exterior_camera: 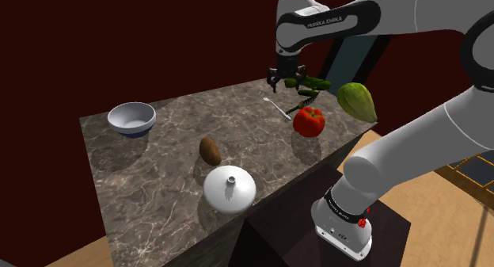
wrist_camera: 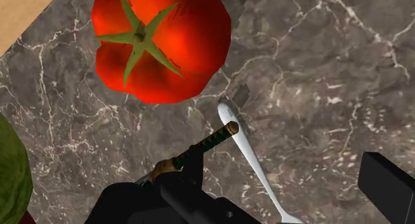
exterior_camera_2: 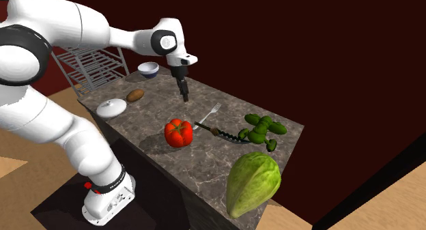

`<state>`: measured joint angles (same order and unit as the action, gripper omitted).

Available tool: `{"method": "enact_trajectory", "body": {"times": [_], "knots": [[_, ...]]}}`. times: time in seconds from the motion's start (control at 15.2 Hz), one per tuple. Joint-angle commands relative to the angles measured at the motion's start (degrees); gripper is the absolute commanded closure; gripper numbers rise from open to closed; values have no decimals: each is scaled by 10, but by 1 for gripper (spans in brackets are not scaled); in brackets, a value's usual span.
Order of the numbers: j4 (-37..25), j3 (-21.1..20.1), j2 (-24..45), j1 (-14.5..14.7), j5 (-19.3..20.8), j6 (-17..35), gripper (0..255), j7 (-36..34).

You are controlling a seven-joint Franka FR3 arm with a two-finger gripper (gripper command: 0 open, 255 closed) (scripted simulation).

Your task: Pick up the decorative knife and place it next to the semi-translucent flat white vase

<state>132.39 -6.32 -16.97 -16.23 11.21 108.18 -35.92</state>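
Wrist view has the black fingers (wrist_camera: 391,184) spread apart and gripping nothing above the marble bench (wrist_camera: 319,70), with the decorative knife (wrist_camera: 203,145) lying flat beside one finger, a pale fork (wrist_camera: 247,156) between them and a red tomato (wrist_camera: 159,43) just beyond the fingertips.

Of the decorative knife (wrist_camera: 211,137) beside the tomato (wrist_camera: 159,43), the wrist view gives the wrapped handle and guard. Its blade lies under one finger of the gripper (wrist_camera: 273,175), whose other finger is cut by the picture's edge. The fork (wrist_camera: 247,153), just past the knife from the tomato, loses its tines at the edge. The tomato is cropped on its far side, and a green vegetable (wrist_camera: 12,173) near it shows as a sliver. In the shoulder view the knife behind the tomato is too small to make out.
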Motion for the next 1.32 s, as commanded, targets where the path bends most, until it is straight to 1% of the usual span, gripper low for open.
{"method": "enact_trajectory", "body": {"times": [0.0, 0.4, 0.86, 0.92, 1.25], "knots": [[-17, -1, 37, -16, 22, 10, 0, -45], [-59, 15, 130, -59, 85, 30, 0, -166], [-113, 53, 221, -97, 145, 32, 0, -292], [-115, 55, 225, -99, 147, 32, 0, -297], [-91, 62, 235, -106, 157, 68, 0, -302]]}}
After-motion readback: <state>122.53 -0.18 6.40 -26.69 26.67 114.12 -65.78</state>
